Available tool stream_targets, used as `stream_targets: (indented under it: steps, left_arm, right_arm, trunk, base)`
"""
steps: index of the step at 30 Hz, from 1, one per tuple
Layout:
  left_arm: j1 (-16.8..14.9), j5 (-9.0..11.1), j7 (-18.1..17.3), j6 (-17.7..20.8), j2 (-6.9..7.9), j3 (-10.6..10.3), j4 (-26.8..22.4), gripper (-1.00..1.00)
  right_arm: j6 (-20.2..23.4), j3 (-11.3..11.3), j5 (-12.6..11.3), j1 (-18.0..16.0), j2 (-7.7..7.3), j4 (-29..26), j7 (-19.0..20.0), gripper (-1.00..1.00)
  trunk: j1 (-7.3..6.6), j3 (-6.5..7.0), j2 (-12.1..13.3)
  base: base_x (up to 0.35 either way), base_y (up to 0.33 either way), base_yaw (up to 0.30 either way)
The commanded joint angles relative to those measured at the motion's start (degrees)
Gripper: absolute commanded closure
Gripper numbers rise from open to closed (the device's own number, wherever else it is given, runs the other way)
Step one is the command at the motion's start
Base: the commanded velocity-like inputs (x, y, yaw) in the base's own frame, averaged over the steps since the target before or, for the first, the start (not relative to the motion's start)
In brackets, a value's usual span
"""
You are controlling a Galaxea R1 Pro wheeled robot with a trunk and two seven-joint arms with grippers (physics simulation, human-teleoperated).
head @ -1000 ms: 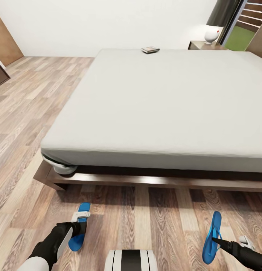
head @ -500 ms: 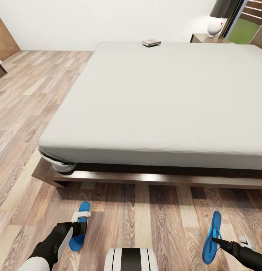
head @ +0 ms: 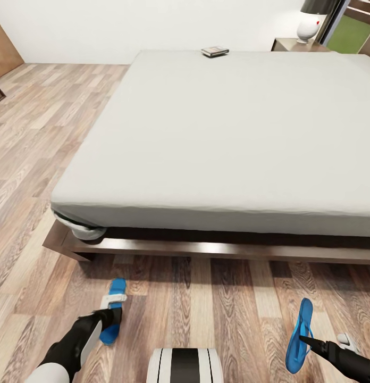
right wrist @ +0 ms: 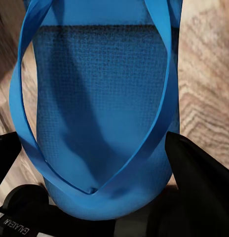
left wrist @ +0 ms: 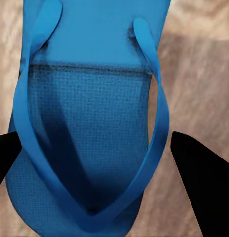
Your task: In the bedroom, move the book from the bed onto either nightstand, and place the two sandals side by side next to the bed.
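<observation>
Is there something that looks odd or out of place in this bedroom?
The right sandal is tipped on its edge in the right end effector, not flat on the floor. The sandals are far apart, the left sandal at the left end effector. The book lies on the bed.

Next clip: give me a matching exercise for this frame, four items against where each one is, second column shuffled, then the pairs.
Items:
1. book
2. lamp
3. left sandal
4. right sandal

Places:
A. tilted on edge, in the right hand
B. on the nightstand beyond the bed
C. on the far edge of the bed
D. at the left hand, over the floor near the bed's corner

Pairs: 1-C, 2-B, 3-D, 4-A
</observation>
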Motion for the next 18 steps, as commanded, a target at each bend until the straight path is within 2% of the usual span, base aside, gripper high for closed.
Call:
stream_targets:
  steps: [1, 3, 18]
  left_arm:
    - [0.00, 0.26, -0.28, -0.32, -0.04, 0.67, -0.03, 1.00]
    - [0.00, 0.26, -0.29, -0.78, -0.04, 1.08, 0.08, 1.00]
    - [0.00, 0.26, -0.29, -0.90, -0.11, 1.36, 0.23, 1.00]
  right_arm:
    - [0.39, -0.08, -0.23, -0.02, 0.01, 0.02, 0.08, 1.00]
    - [0.41, -0.06, -0.23, -0.02, 0.00, 0.02, 0.08, 1.00]
    - [0.42, -0.07, -0.24, -0.02, 0.03, 0.02, 0.08, 1.00]
  trunk:
    - [-0.01, -0.04, -0.01]
    - [-0.01, -0.04, -0.01]
    - [0.38, -3.36, -0.21]
  base:
    - [0.000, 0.000, 0.000]
    - [0.000, 0.000, 0.000]
    - [0.000, 0.000, 0.000]
